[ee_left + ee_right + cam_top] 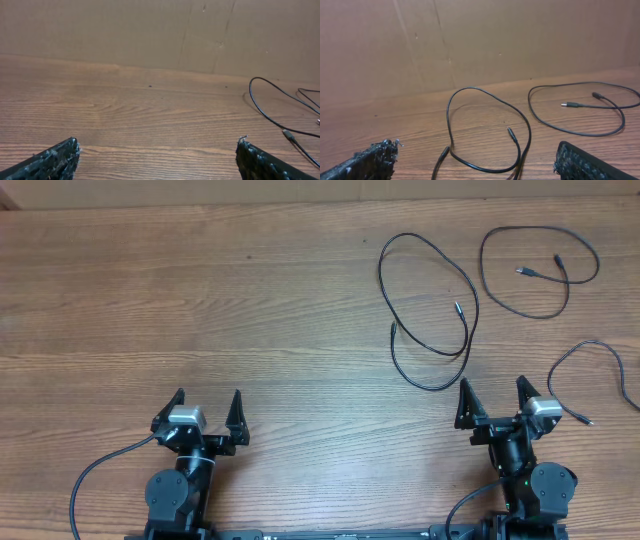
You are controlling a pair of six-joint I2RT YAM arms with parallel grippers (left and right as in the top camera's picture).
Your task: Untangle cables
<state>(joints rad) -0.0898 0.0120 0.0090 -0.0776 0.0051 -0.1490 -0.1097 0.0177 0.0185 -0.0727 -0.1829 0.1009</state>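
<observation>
Three black cables lie apart on the wooden table, none touching another. One looped cable (428, 300) lies right of centre and shows in the right wrist view (485, 120). A second looped cable (540, 270) lies at the far right and also shows in the right wrist view (580, 107). A third cable (600, 375) curves by the right edge. My left gripper (208, 412) is open and empty near the front left. My right gripper (493, 402) is open and empty, just in front of the first cable. The left wrist view shows only parts of two cables (272, 112).
A brown cardboard wall (470, 40) stands along the table's far edge. The arm bases and their own black leads (95, 475) sit at the front edge.
</observation>
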